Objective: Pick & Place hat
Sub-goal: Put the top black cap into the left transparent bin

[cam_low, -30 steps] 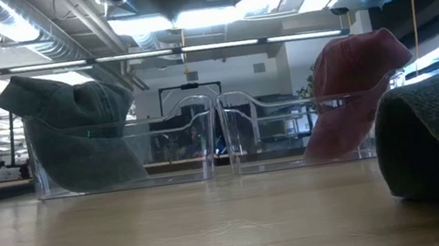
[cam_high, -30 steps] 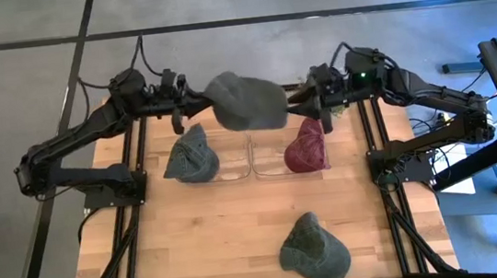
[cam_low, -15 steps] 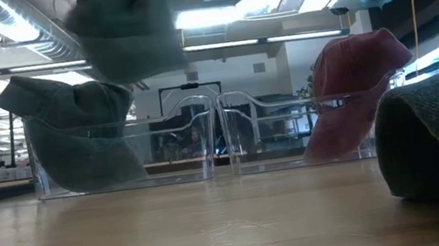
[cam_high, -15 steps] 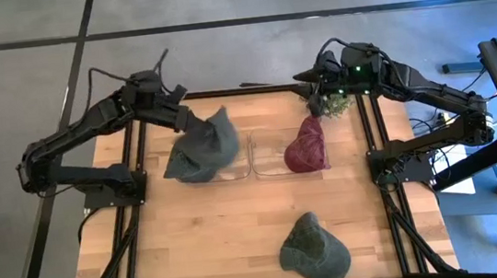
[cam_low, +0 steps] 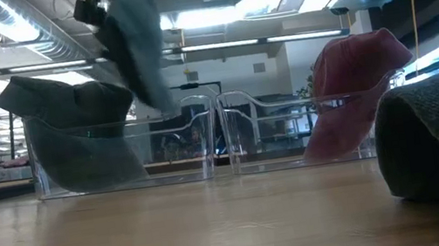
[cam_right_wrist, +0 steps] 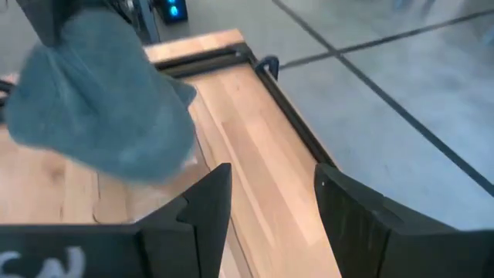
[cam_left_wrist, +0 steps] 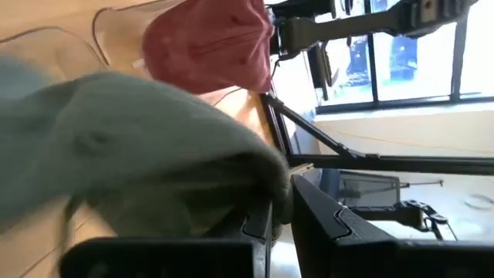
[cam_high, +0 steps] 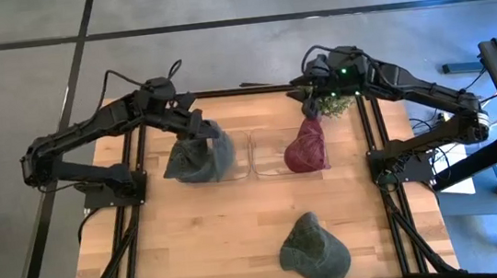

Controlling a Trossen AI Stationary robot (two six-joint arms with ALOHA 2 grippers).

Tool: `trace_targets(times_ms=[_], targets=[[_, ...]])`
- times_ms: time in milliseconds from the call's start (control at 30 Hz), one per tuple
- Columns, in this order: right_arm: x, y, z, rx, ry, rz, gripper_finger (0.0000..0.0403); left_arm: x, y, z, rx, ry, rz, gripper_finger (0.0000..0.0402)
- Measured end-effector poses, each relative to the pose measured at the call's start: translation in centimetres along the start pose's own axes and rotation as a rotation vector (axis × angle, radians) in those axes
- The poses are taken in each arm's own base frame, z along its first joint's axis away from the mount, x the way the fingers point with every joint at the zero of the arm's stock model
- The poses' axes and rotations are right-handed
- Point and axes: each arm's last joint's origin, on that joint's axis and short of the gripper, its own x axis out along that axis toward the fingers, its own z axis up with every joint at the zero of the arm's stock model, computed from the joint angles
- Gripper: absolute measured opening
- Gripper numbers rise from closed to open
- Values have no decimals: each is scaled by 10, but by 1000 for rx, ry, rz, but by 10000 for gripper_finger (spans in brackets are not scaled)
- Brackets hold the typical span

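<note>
My left gripper (cam_high: 193, 124) is shut on a grey-green hat (cam_high: 205, 148), which hangs over the clear left bin (cam_low: 190, 103). A darker green hat (cam_low: 71, 133) sits in that bin, draped over its left wall. A red hat (cam_high: 306, 146) leans in the clear right bin (cam_low: 238, 102). My right gripper (cam_high: 315, 104) is open, high over the table's far edge beyond the red hat, and touches nothing. In the right wrist view its gripper (cam_right_wrist: 270, 202) looks toward the held hat (cam_right_wrist: 100, 100). A third green hat (cam_high: 314, 251) lies on the table near its near edge. My left gripper (cam_left_wrist: 282, 205) pinches the grey-green hat by an edge fold (cam_left_wrist: 258, 181) between its two fingers, coming from above and slanting toward the table's right. The hat (cam_low: 138, 52) hangs slack below the fingers. Its lower end (cam_low: 161, 104) is at the left bin's rim height, and I cannot tell whether it touches anything.
The two clear bins stand side by side at the table's middle far part. The wooden top (cam_high: 212, 235) between the bins and the near edge is bare except for the third hat. A black frame rail (cam_right_wrist: 208, 58) runs along the far edge.
A second ago both grippers held the grey-green hat spread between them, high over the far middle. The right gripper let go and drew back toward the far right. The left gripper carried the hat left and down, and it now hangs bunched over the left bin.
</note>
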Motion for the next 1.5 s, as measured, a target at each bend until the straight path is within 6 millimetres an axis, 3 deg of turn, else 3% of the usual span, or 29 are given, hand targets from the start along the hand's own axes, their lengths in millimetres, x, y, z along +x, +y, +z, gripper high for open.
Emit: trace_targets(times_ms=[167, 433, 633, 867, 1000, 1200, 1500], targets=[[15, 0, -4, -34, 53, 1, 186, 0, 4, -4, -6, 73, 21, 23], [37, 1, -10, -62, 110, 3, 186, -3, 4, -3, 131, 149, -40, 23], [34, 1, -5, -60, 63, 1, 186, -3, 9, 4, 204, 235, -108, 23], [29, 1, -2, -51, 27, 0, 186, 10, 24, 11, 318, 322, -97, 23], [29, 1, -2, -29, 28, 0, 186, 9, 27, 17, 429, 325, -4, 23], [29, 1, -2, -16, 28, 0, 186, -2, 11, 22, 571, 383, 184, 23], [29, 1, -2, 1, 28, -1, 186, 23, 10, 28, 729, 551, 478, 23]])
